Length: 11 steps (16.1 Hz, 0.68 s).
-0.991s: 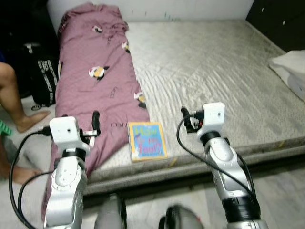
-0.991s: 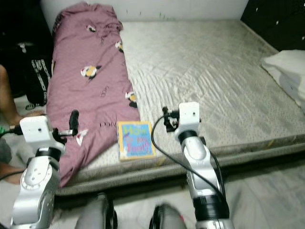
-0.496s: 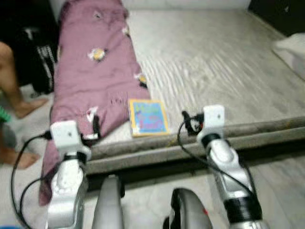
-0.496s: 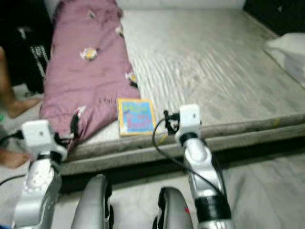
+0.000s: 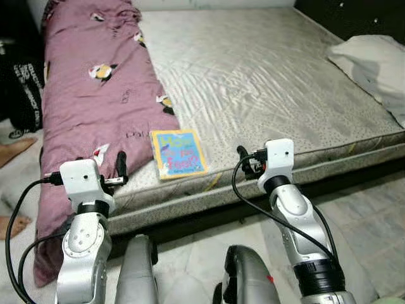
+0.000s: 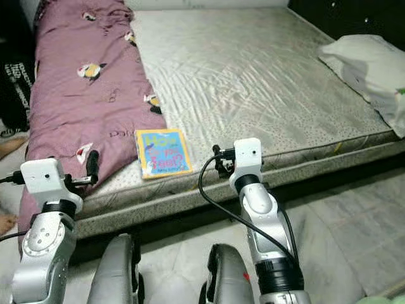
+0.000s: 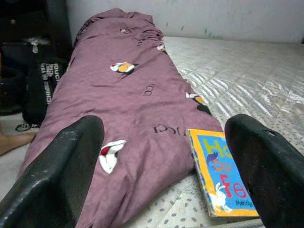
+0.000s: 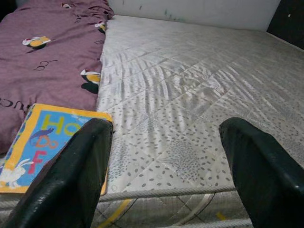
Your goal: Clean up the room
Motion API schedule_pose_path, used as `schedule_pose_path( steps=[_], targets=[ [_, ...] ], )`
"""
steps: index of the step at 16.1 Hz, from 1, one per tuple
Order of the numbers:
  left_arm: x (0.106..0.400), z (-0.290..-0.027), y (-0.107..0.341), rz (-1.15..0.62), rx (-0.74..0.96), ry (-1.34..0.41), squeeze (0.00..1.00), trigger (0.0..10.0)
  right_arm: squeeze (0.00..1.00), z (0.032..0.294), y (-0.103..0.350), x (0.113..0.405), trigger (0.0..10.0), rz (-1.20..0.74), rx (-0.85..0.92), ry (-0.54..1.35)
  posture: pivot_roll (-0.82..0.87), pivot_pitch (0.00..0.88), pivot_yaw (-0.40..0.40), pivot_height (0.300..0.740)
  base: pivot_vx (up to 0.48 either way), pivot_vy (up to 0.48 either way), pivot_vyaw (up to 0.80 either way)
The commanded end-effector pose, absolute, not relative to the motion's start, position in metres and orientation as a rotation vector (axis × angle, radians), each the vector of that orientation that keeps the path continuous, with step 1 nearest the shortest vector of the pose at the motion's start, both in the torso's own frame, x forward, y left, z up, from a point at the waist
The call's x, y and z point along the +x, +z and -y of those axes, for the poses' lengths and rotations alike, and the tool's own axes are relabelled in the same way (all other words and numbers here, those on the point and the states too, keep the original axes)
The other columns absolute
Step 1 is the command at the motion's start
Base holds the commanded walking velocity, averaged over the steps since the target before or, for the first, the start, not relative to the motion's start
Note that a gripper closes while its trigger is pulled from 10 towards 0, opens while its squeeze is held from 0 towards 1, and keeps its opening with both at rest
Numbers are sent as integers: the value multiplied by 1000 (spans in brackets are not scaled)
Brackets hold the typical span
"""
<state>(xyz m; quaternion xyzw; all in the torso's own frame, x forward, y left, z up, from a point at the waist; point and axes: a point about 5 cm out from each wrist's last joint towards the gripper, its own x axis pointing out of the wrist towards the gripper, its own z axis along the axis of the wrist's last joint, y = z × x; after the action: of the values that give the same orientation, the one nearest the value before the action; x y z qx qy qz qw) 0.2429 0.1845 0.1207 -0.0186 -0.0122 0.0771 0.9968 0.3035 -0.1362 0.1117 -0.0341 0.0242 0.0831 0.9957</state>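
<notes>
Book on mattress edge, blanket left, perhaps pillow far right

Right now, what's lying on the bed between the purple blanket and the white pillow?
Mostly bare mattress; a picture book lies beside the purple blanket, far from the white pillow, per the eye views.

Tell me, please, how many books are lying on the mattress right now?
1. The children's picture book lies near the mattress's front edge, beside the purple blanket; others could be hidden under it.
</notes>
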Motion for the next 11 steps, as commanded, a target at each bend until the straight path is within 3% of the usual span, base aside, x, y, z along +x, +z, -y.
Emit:
schedule_pose_path(
  steps=[1,11],
  targets=[
    [242,-183,125,41,-45,143,0,10000,0,137,114,305,10000,-44,-82,173,48,98,-65,622,330,0,0],
    [242,-182,125,40,-51,142,0,10000,0,137,113,305,10000,-49,-89,181,50,97,-70,622,352,0,0]
  ],
)
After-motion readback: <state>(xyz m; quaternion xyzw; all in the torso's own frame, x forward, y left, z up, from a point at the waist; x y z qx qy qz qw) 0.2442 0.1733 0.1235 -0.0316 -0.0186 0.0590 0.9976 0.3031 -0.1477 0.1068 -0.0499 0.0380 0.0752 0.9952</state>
